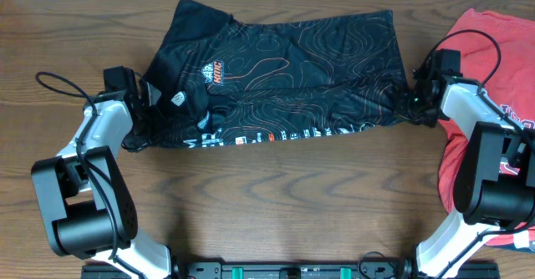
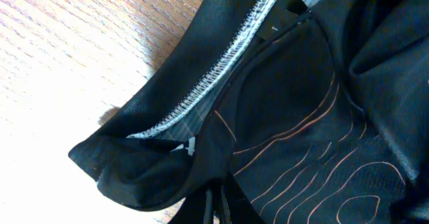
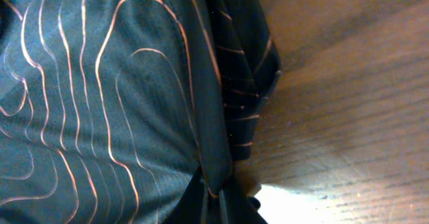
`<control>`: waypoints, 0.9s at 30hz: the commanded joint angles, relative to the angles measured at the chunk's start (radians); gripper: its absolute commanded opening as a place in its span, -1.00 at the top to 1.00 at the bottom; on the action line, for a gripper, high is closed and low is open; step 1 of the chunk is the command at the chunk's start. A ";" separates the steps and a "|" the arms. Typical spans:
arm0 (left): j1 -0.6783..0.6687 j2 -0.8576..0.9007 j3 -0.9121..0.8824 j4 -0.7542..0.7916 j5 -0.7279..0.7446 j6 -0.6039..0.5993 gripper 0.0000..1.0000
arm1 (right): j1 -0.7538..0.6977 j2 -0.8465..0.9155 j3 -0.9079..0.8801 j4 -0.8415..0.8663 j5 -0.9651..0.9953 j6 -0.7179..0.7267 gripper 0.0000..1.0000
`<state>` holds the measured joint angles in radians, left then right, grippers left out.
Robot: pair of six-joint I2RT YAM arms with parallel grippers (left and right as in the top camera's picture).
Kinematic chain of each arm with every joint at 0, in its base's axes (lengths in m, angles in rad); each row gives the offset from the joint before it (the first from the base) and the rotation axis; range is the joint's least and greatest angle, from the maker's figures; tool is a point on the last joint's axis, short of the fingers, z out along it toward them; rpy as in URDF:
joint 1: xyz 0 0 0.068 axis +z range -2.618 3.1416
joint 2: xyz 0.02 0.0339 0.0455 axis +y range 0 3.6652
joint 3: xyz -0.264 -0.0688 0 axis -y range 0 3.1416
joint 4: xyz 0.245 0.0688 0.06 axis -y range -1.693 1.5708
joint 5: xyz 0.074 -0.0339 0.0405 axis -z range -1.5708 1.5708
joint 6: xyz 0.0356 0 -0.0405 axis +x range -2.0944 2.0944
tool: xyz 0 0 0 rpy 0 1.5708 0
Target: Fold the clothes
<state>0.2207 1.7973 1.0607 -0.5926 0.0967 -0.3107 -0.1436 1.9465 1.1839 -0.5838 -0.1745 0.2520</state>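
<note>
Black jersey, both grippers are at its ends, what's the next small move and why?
Probably lift both grippers a little, together. The left gripper and right gripper each seem to pinch a side of the black jersey, which lies spread on the table, so raising evenly starts the fold.

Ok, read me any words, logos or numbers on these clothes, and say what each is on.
Nothing reads clearly.
Orange logo on the black jersey: blurred, perhaps three letters.
White lettering along the jersey's near edge: too small.
White print on the red T-shirt: too small, partly hidden.
Wrist views: no text.
</note>
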 commanded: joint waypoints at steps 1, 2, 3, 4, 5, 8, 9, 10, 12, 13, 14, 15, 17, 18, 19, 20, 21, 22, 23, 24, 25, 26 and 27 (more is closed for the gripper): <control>0.003 0.013 -0.012 -0.004 -0.020 0.006 0.88 | 0.008 0.051 -0.017 -0.037 0.063 0.010 0.98; 0.003 0.013 -0.012 -0.012 -0.020 0.006 0.88 | 0.006 0.050 -0.017 -0.053 0.091 0.014 0.98; 0.003 0.013 -0.011 -0.021 -0.020 0.006 0.88 | 0.005 0.049 -0.017 -0.066 0.114 0.024 0.98; 0.004 0.013 -0.011 -0.037 -0.020 0.006 0.88 | 0.002 0.047 -0.017 -0.087 0.152 0.038 0.98; 0.006 0.013 -0.011 -0.060 -0.020 0.006 0.88 | 0.000 0.043 -0.017 -0.110 0.188 0.056 0.97; 0.020 0.013 -0.011 -0.139 -0.022 0.005 0.88 | -0.008 0.029 -0.017 -0.167 0.261 0.078 0.98; 0.028 0.012 -0.011 -0.173 -0.022 0.000 0.88 | -0.012 0.021 -0.017 -0.190 0.278 0.079 0.98; 0.036 0.012 -0.011 -0.204 -0.022 -0.002 0.88 | -0.013 0.013 -0.017 -0.209 0.297 0.087 0.98; 0.059 0.011 -0.011 -0.266 -0.023 -0.002 0.88 | -0.015 -0.010 -0.017 -0.263 0.351 0.124 0.98; 0.071 0.011 -0.011 -0.291 -0.023 -0.002 0.88 | -0.015 -0.020 -0.017 -0.285 0.373 0.140 0.98; 0.086 0.010 -0.011 -0.318 -0.023 -0.001 0.88 | -0.015 -0.034 -0.017 -0.309 0.392 0.156 0.98; 0.101 0.008 -0.011 -0.341 -0.023 -0.001 0.88 | -0.015 -0.046 -0.017 -0.327 0.402 0.162 0.98; 0.134 0.002 -0.011 -0.382 -0.023 -0.002 0.88 | -0.015 -0.071 -0.017 -0.361 0.407 0.163 0.98; 0.154 -0.003 -0.011 -0.402 -0.023 -0.004 0.88 | -0.015 -0.087 -0.017 -0.384 0.408 0.164 0.98; 0.171 -0.010 -0.011 -0.418 -0.023 -0.011 0.88 | -0.015 -0.100 -0.017 -0.403 0.411 0.175 0.97; 0.190 -0.018 -0.011 -0.432 -0.022 -0.019 0.88 | -0.015 -0.112 -0.017 -0.422 0.415 0.183 0.97; 0.206 -0.029 -0.011 -0.444 -0.011 -0.021 0.88 | -0.015 -0.126 -0.017 -0.442 0.414 0.187 0.97; 0.217 -0.039 -0.011 -0.447 0.005 -0.020 0.88 | -0.015 -0.136 -0.017 -0.455 0.414 0.188 0.97; 0.223 -0.052 -0.011 -0.449 0.027 -0.019 0.88 | -0.015 -0.143 -0.017 -0.464 0.414 0.188 0.97; 0.224 -0.064 -0.011 -0.447 0.043 -0.014 0.88 | -0.014 -0.149 -0.017 -0.471 0.414 0.188 0.97; 0.224 -0.076 -0.011 -0.442 0.058 0.002 0.88 | -0.014 -0.152 -0.017 -0.478 0.413 0.188 0.95; 0.219 -0.091 -0.011 -0.438 0.074 0.012 0.88 | -0.013 -0.152 -0.017 -0.483 0.412 0.188 0.82; 0.214 -0.105 -0.011 -0.435 0.087 0.021 0.88 | -0.013 -0.152 -0.017 -0.488 0.406 0.188 0.60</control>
<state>0.4438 1.7473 1.0550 -1.0286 0.1265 -0.3138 -0.1448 1.8118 1.1698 -1.0630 0.2058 0.4255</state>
